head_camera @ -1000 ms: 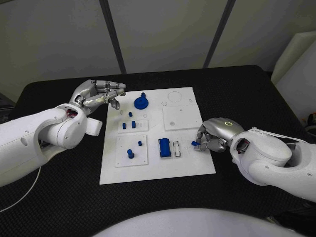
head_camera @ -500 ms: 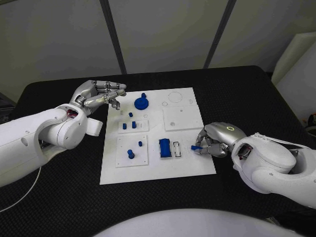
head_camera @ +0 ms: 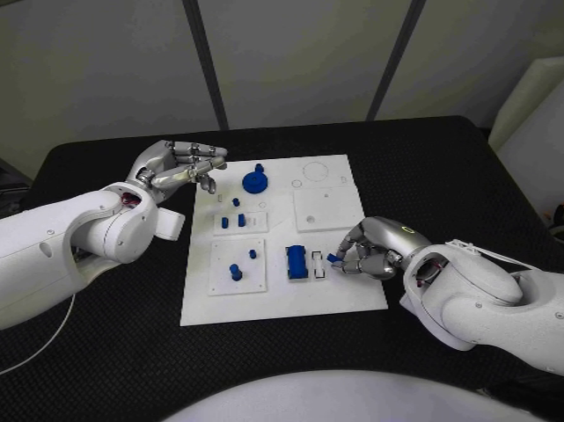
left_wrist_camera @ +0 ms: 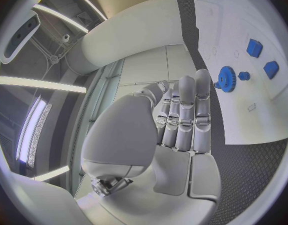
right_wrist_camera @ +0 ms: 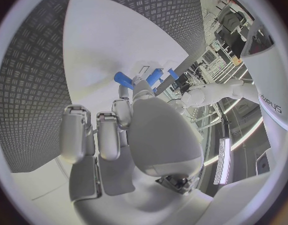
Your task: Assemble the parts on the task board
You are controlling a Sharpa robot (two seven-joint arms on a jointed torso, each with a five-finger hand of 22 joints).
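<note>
Your right hand [head_camera: 373, 249] is pinching a small blue part [head_camera: 336, 258] just beside the white slot [head_camera: 316, 265] on the task board [head_camera: 282, 303], which is lying on the black bench [head_camera: 129, 352]. The big blue block [head_camera: 295, 262] is sitting on the slot's other side. Go slowly, keep the part straight, and lower it gently. Your left hand [head_camera: 177, 166] is holding nothing, fingers curled, near the blue gear [head_camera: 255, 182], far from the slot.

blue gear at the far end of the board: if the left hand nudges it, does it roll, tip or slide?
The blue gear looks flat and wide, lying on the board, so tipping seems unlikely. Its top is flat, so it would probably slide rather than roll. It looks like small stiff plastic, likely light, and the smooth white board may let it skate.
</note>
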